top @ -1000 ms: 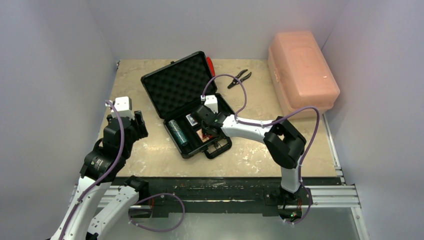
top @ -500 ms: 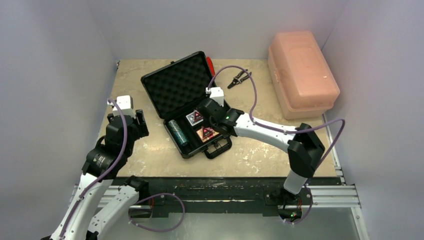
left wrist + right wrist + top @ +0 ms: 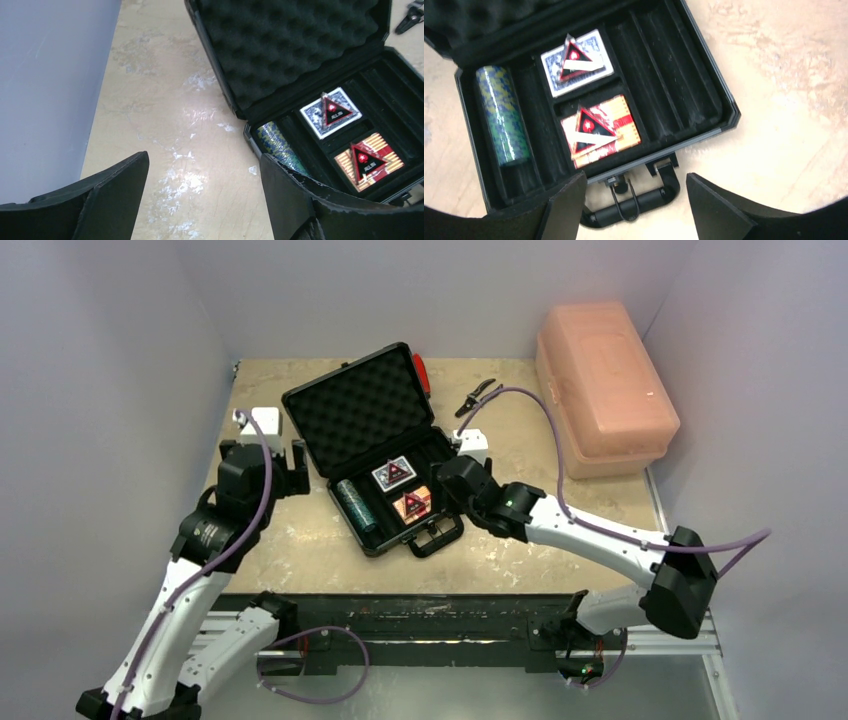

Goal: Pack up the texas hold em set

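The black briefcase (image 3: 345,415) lies open mid-table, its foam lid tilted back. Inside are a teal chip roll (image 3: 354,504), a blue deck (image 3: 394,475) and an orange-red deck (image 3: 411,505), both decks with a red-black triangle on top. My right gripper (image 3: 452,492) is open and empty, just right of the case above its handle (image 3: 634,207). My left gripper (image 3: 262,462) is open and empty over the table left of the case. The right wrist view shows the roll (image 3: 503,115), blue deck (image 3: 576,62) and orange-red deck (image 3: 599,130); the left wrist view shows the decks (image 3: 331,112) (image 3: 369,160) and the roll (image 3: 280,147).
A large pink plastic box (image 3: 603,385) stands at the back right. Black pliers (image 3: 478,397) and a red-handled tool (image 3: 422,373) lie behind the case. Grey walls close in left, right and back. Right-hand slots of the case tray (image 3: 664,75) hold nothing.
My right gripper has drawn back out of the case to its right side, uncovering the decks and triangles. My left arm has moved forward toward the case's left side.
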### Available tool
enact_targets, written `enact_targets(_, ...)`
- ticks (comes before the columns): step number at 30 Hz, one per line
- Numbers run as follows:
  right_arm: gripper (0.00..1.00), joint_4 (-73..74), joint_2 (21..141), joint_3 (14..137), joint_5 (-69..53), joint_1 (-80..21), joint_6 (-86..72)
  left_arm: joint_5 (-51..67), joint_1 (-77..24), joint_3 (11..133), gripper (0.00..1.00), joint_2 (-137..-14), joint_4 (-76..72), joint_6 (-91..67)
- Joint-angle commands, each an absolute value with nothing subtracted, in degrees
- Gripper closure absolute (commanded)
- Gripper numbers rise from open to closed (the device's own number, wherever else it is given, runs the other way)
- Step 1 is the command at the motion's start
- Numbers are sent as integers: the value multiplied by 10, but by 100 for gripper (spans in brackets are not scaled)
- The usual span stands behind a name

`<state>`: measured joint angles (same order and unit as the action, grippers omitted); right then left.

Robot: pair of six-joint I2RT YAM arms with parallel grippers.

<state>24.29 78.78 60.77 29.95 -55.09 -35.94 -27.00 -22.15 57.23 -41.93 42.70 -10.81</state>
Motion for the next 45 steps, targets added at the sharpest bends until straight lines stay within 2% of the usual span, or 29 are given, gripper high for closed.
enact_targets(1, 21, 213, 722, 560, 282, -553, -359, -219, -207, 667, 18, -488, 422, -86)
enact_targets(7, 9, 222, 658, 518, 274, -553, -358, -126, -187, 767, 9, -579, 437, -75)
enact_targets(9, 7, 229, 641, 510, 271, -553, -358, -109, -178, 797, 0, -605, 437, -68)
enact_targets(18, 3, 231, 592, 466, 252, -553, -354, -7, -75, 902, 0, -699, 441, -81)
enact_targets(24, 3, 221, 590, 455, 236, -553, -342, 82, 20, 971, 10, -763, 445, -114)
enact_targets(28, 3, 220, 587, 449, 225, -553, -339, 115, 70, 1016, 12, -797, 446, -136)
enact_targets(34, 3, 209, 577, 429, 209, -553, -337, 131, 121, 1074, 17, -863, 462, -149)
enact_targets(39, 3, 206, 592, 430, 203, -553, -336, 187, 157, 1070, 23, -903, 424, -198)
enact_targets(45, 4, 215, 598, 428, 197, -553, -342, 203, 164, 1089, 34, -974, 407, -211)
